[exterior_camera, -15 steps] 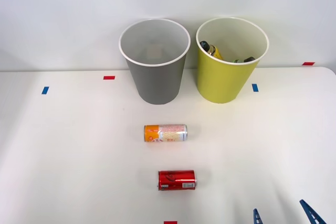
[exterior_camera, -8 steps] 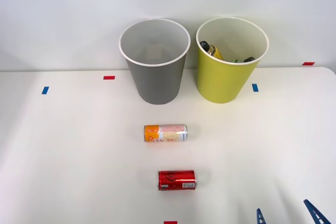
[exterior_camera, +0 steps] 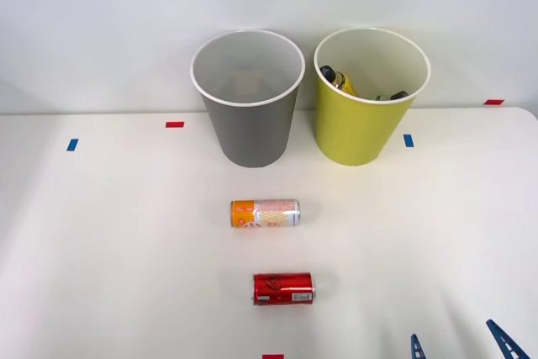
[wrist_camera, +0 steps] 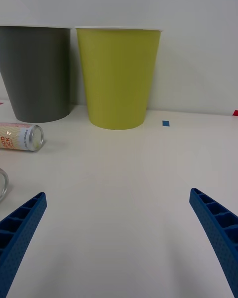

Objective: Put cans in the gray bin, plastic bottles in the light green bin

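Note:
Two cans lie on their sides on the white table: an orange and silver-white can (exterior_camera: 265, 213) (wrist_camera: 21, 136) in the middle and a red can (exterior_camera: 283, 288) nearer the front. Behind them stand the gray bin (exterior_camera: 248, 98) (wrist_camera: 37, 74) and, to its right, the light green bin (exterior_camera: 367, 94) (wrist_camera: 119, 77). Inside the green bin I see a yellow plastic bottle (exterior_camera: 338, 79) and a dark cap beside it. My right gripper (exterior_camera: 458, 345) (wrist_camera: 119, 238) is open at the front right of the table, to the right of the red can, holding nothing.
Small red tape marks (exterior_camera: 174, 124) and blue tape marks (exterior_camera: 408, 140) dot the table (exterior_camera: 109, 241). A white wall rises behind the bins.
My right gripper has drawn back slightly toward the front right edge. The cans and bins have not moved.

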{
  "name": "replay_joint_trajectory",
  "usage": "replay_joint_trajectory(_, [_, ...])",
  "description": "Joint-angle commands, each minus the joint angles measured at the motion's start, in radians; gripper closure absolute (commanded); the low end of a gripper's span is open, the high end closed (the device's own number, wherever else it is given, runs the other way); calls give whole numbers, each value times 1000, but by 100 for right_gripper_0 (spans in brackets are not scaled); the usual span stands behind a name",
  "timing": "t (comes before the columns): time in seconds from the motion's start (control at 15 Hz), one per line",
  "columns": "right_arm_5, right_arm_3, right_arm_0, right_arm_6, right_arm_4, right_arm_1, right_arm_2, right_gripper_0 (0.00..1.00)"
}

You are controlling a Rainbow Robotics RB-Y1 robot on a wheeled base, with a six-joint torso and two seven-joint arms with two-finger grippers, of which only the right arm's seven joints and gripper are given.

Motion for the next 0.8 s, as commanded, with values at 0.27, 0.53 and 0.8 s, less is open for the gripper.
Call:
replay_joint_trajectory(0.27, [0, 0, 0, 0, 0, 0, 0, 0])
replay_joint_trajectory(0.53, [0, 0, 0, 0, 0, 0, 0, 0])
replay_joint_trajectory(0.8, [0, 0, 0, 0, 0, 0, 0, 0])
